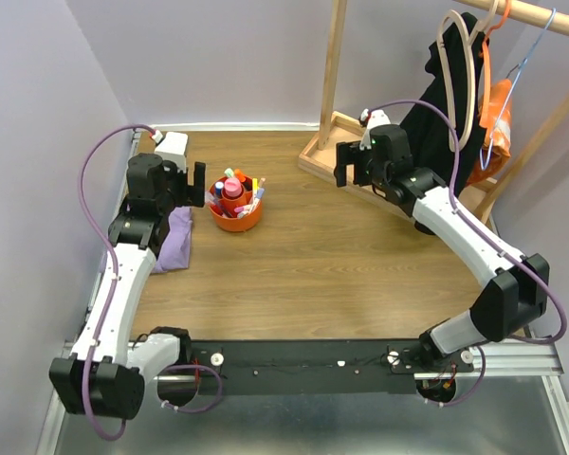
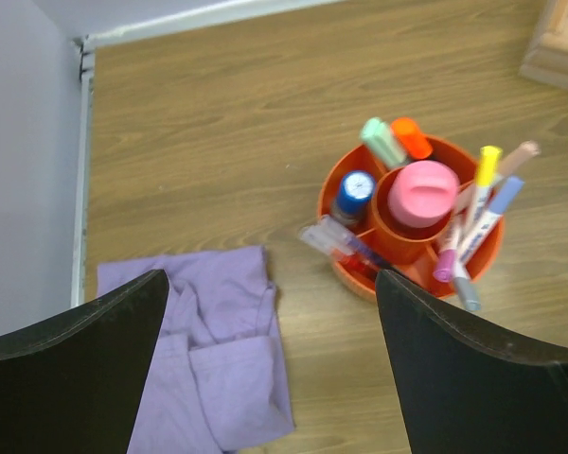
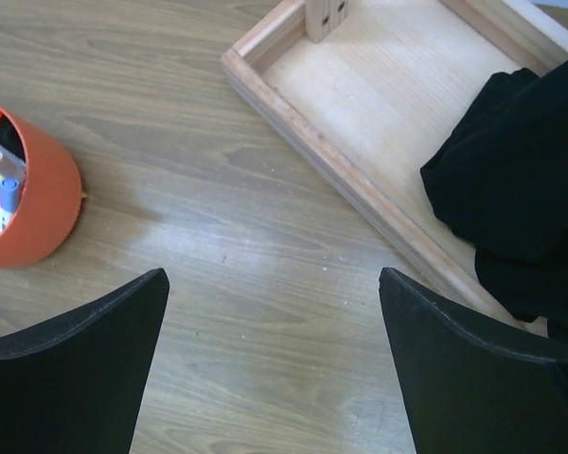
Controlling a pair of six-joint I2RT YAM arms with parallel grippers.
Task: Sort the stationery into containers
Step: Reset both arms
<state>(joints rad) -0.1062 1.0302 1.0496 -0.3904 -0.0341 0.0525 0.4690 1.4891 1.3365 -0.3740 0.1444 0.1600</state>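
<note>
While both claws hang spread and empty, the left gripper [image 2: 270,284] by the purple cloth [image 2: 218,369] and the right gripper [image 3: 272,274] near the wooden rack base [image 3: 360,104], the round orange tub [image 2: 328,194] stands on the table [image 1: 360,265], left of centre. It holds a pink cap [image 2: 421,189] in the central cup, a blue cylinder [image 2: 356,189], green and orange highlighters [image 2: 383,142] and slanting pens [image 2: 488,170]. A clear tube [image 2: 333,239], blurred, seems to lean over the rim.

Glossy orange plastic tub [image 2: 355,276], matt wood-grain table [image 2: 218,113], soft purple cloth [image 2: 222,369].
</note>
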